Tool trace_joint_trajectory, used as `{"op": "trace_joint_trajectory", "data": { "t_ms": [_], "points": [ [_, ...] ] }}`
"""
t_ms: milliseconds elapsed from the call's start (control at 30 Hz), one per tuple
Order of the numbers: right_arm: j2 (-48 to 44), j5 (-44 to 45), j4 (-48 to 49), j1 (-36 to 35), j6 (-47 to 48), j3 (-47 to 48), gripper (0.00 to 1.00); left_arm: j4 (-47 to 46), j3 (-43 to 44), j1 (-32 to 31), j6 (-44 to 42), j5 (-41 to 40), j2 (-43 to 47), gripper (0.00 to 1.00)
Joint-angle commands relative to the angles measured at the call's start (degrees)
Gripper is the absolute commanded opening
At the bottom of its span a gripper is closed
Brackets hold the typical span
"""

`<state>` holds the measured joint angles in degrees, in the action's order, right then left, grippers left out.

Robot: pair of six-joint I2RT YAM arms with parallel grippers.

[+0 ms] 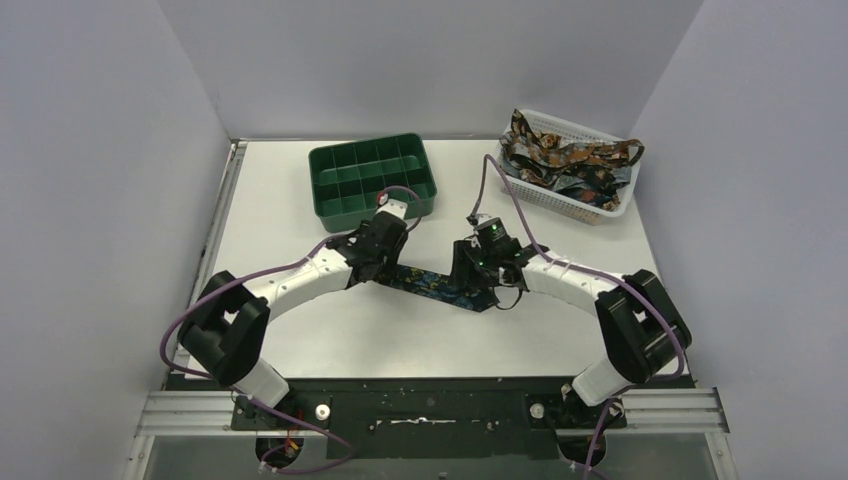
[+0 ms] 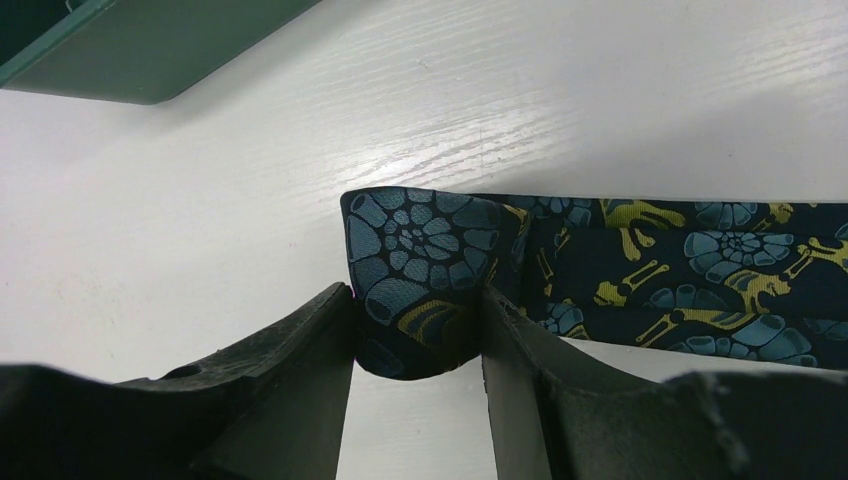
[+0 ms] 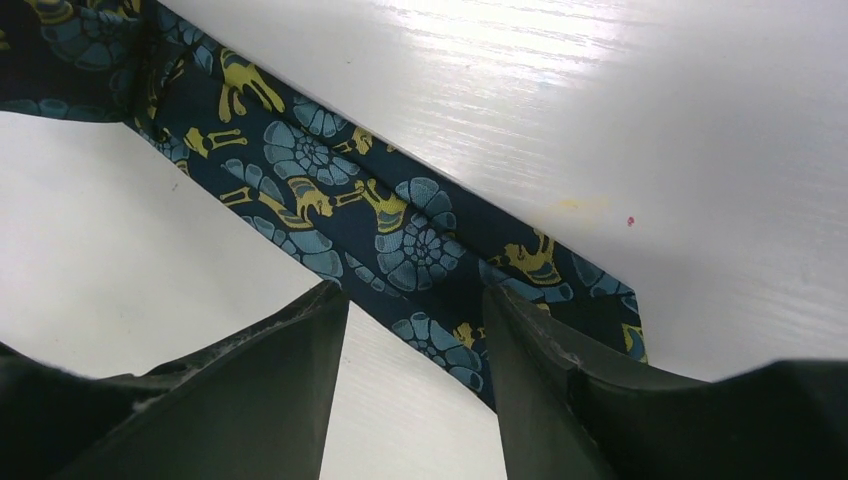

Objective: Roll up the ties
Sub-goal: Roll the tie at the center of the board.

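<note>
Top external view: a navy tie printed with blue shells and yellow figures lies on the table at centre frame, running roughly 9 o'clock to 3 o'clock between my two arms. The other ties sit heaped in the white mesh basket at 1 o'clock, and the green compartment tray stands at 11 o'clock. The left gripper is clamped across the tie's 9 o'clock end, where the fabric is turned over on itself in a first fold, its edges touching both fingers. The right gripper has its jaws apart, straddling the flat run close to the tie's other end. Nothing is pinched there, and I cannot tell whether a finger rests on the cloth. I judge the roll barely begun: one turn made, the rest of the length unrolled. To do this step well, I would tip the left wrist over toward 3 o'clock in small bites, with the fold square to the tie's long edges so the coil does not cone. I would also set the right gripper down lightly on the flat run, so the tie draws taut rather than sliding on the smooth table. The risk, as I read it, is slick fabric slipping at each regrasp and the turn springing open.
</note>
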<state>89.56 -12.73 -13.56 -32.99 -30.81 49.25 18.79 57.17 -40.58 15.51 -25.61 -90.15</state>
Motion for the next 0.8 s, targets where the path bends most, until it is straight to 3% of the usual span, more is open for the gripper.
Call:
{"op": "trace_joint_trajectory", "data": {
  "t_ms": [0,767],
  "points": [
    [-4.3,2.9,3.2,0.8,-2.9,-1.3,0.54,-0.4,1.9,-1.1,-2.7,-0.6,-0.7,0.45],
    [-5.6,2.3,6.5,2.6,-6.3,-4.1,0.58,-3.2,2.8,-11.7,-2.4,-8.7,-6.4,0.46]
  ]
}}
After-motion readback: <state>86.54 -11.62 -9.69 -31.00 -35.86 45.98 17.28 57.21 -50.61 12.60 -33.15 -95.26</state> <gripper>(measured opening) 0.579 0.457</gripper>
